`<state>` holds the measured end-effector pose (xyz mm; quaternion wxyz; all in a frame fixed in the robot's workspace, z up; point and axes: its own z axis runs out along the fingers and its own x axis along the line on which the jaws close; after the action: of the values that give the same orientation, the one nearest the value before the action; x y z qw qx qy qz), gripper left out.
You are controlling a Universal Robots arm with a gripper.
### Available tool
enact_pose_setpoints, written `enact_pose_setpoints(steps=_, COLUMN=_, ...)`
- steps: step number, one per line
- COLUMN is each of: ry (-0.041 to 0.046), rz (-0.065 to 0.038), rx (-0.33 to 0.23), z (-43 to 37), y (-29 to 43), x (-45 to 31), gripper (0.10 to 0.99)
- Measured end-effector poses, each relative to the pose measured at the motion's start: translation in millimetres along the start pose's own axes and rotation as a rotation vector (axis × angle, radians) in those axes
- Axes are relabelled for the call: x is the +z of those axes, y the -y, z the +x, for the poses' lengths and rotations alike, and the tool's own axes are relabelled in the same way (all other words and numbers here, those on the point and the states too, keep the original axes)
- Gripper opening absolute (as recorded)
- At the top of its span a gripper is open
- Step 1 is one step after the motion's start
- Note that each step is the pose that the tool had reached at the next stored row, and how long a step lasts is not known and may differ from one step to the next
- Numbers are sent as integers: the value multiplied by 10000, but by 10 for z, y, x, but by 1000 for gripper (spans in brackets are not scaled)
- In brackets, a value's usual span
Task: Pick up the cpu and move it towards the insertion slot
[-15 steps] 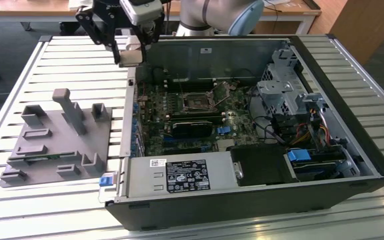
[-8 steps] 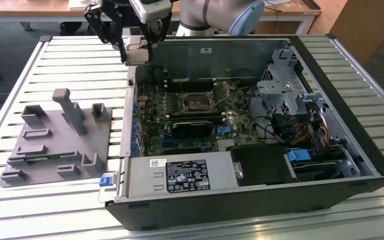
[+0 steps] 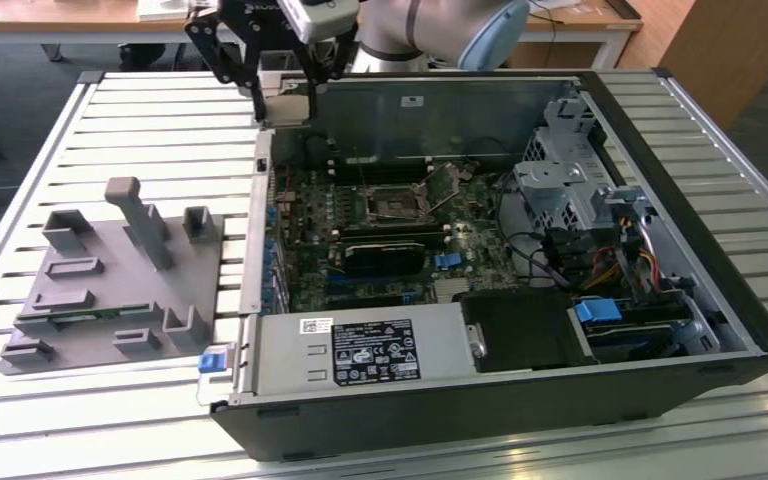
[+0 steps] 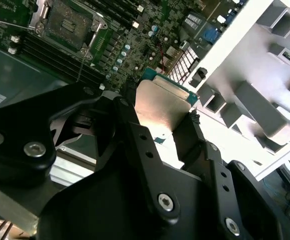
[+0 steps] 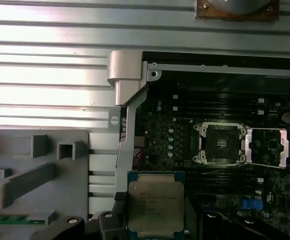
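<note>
- The end effector [image 4: 160, 125] is closed on the cpu [image 4: 160, 102]; in the second wrist view its two dark fingers [image 4: 130, 125] press the chip's opposite edges, silvery top facing the camera.
- In the first wrist view the cpu [image 5: 156, 207] sits at the bottom centre of the frame, green rim visible, clear of any surface, so the pick-up part looks done.
- The insertion slot [image 5: 221, 143], an open square socket with its metal frame flipped aside, lies right of centre in that view, apart from the chip; it also shows near the middle of the exterior view on the motherboard [image 3: 371, 250].
- In the exterior view the end effector [image 3: 277, 75] hangs at the upper left of the frame, above the rear corner of the open computer case [image 3: 491, 400], which lies on the slatted counter [image 3: 157, 120].
- The grey parts fixture [image 3: 104, 280] stands at the exterior view's left.
- My judgement: the carry toward the socket is only partly done; the chip is not yet over it.
</note>
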<state>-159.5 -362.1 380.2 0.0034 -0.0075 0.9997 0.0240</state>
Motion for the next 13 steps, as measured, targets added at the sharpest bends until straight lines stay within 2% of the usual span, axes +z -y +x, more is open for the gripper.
enact_pose_setpoints(steps=13, ry=0, rz=0, rx=0, z=-158, y=-106, x=7, gripper=541)
